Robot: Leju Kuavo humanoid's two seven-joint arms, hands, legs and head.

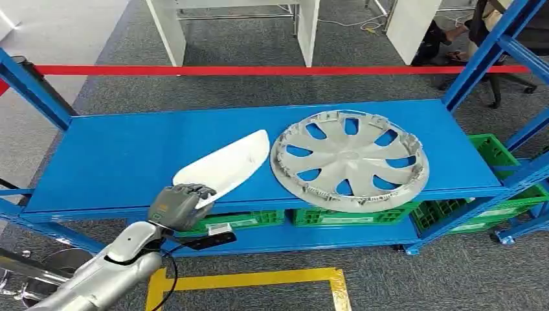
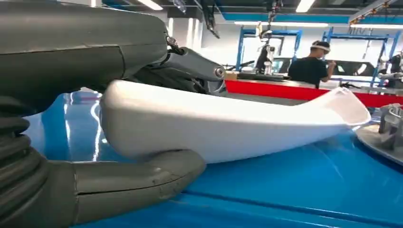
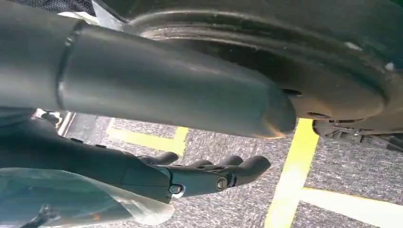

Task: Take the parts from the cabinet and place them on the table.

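Observation:
A long white plastic part [image 1: 226, 163] lies slanted on the blue cabinet shelf [image 1: 116, 149]. My left hand [image 1: 176, 205] grips its near end at the shelf's front edge. The left wrist view shows the white part [image 2: 228, 126] held between my thumb [image 2: 138, 180] below and my dark fingers [image 2: 190, 69] above, its far end resting on the shelf. A silver wheel cover [image 1: 349, 160] lies flat to the right of the white part, overhanging the front edge. My right hand [image 3: 199, 175] hangs over the grey floor with its fingers apart and nothing in it.
Blue uprights [image 1: 32, 91] frame the shelf on both sides. Green crates [image 1: 511, 194] sit on the lower level. A red tape [image 1: 259, 70] runs behind the cabinet. Yellow floor lines [image 1: 259, 280] mark the carpet in front. A person [image 2: 311, 64] stands far behind.

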